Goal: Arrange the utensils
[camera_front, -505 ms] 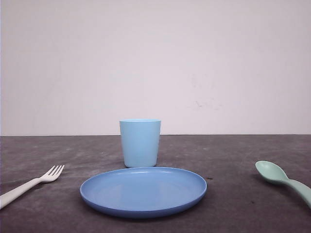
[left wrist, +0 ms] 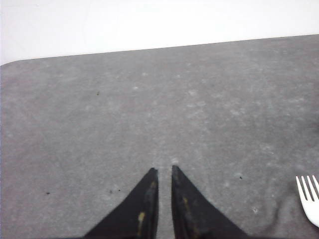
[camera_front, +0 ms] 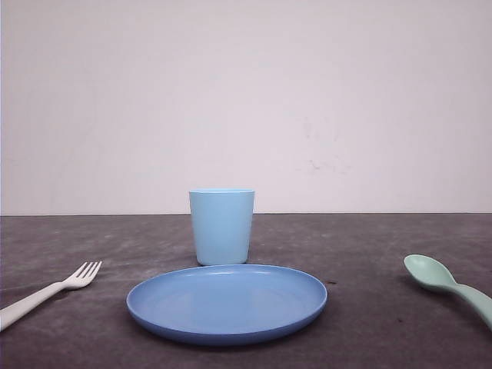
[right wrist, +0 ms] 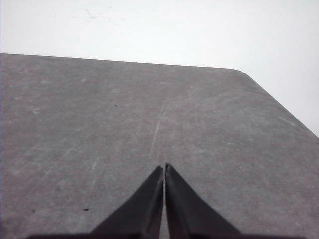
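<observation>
On the dark grey table (camera_front: 369, 238): round blue plate (camera_front: 227, 301) at centre near, light blue cup (camera_front: 221, 226) upright just behind it. At far left, white fork (camera_front: 51, 292) flat on the surface, tines toward the plate, well apart from it. At far right, mint-green spoon (camera_front: 450, 285), bowl up, handle running off the near right edge. Left gripper (left wrist: 164, 175) over bare tabletop, fingertips nearly closed, grasping nothing, fork tines near. Right gripper (right wrist: 164, 170) clenched together, empty, over bare table.
</observation>
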`<move>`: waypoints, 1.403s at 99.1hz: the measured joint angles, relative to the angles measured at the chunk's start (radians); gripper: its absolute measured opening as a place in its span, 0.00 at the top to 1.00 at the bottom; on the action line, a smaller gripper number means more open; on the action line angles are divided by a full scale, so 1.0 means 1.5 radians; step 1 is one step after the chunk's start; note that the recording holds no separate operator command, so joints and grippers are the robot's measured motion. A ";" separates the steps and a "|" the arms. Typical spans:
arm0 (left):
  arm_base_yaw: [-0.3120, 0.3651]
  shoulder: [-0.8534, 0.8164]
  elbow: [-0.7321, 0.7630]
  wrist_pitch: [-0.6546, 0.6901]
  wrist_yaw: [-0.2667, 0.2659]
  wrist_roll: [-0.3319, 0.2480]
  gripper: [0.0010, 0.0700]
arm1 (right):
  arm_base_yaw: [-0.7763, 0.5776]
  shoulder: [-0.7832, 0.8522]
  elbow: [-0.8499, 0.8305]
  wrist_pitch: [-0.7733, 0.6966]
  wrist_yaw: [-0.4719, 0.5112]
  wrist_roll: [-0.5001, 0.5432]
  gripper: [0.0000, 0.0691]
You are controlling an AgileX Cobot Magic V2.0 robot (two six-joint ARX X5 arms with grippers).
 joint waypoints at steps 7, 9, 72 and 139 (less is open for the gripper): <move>0.000 0.000 0.000 0.000 0.000 0.000 0.98 | 0.000 0.000 0.000 0.000 0.000 0.000 0.99; 0.000 0.000 0.000 0.000 0.000 0.000 0.98 | 0.000 0.000 0.000 0.000 0.000 0.000 0.99; 0.000 0.000 0.000 0.000 0.000 0.000 0.98 | 0.000 0.000 0.000 0.000 0.000 0.000 0.99; 0.000 0.000 0.000 0.000 0.000 -0.187 0.98 | 0.000 0.000 0.000 -0.008 -0.048 0.239 0.99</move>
